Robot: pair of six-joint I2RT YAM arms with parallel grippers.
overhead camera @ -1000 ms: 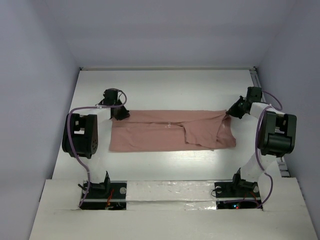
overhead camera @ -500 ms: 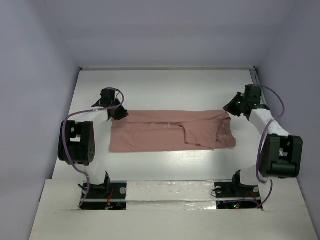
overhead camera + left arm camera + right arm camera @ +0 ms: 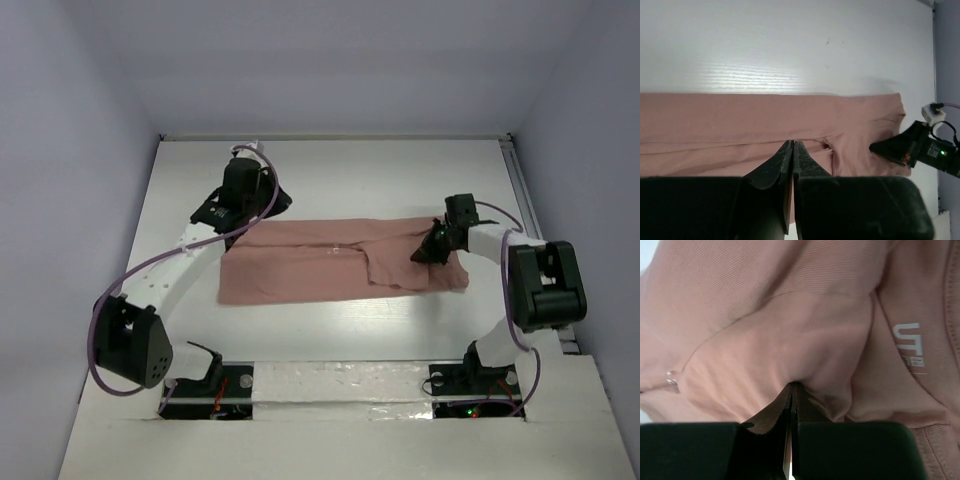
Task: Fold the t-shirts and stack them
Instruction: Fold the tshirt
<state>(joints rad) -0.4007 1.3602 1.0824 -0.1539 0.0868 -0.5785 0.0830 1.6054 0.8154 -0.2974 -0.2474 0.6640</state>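
T-shirt [image 3: 320, 265] lies flat on the bench [image 3: 330, 165] as a long folded strip, collar end toward the right arm. Right tool [image 3: 791, 386] sweeps over the t-shirt's collar end, tips together and shut on nothing near the printed neck label [image 3: 910, 346]. Left tool [image 3: 792, 145] hangs above the t-shirt's far side near the opposite end, tips together, no cloth seen between them.

Risks:
- A right pinch here may catch only the top layer, so a lift could peel the fold open or slip off.
- The left tool holds nothing, so a one-sided pull would likely drag and skew the strip.
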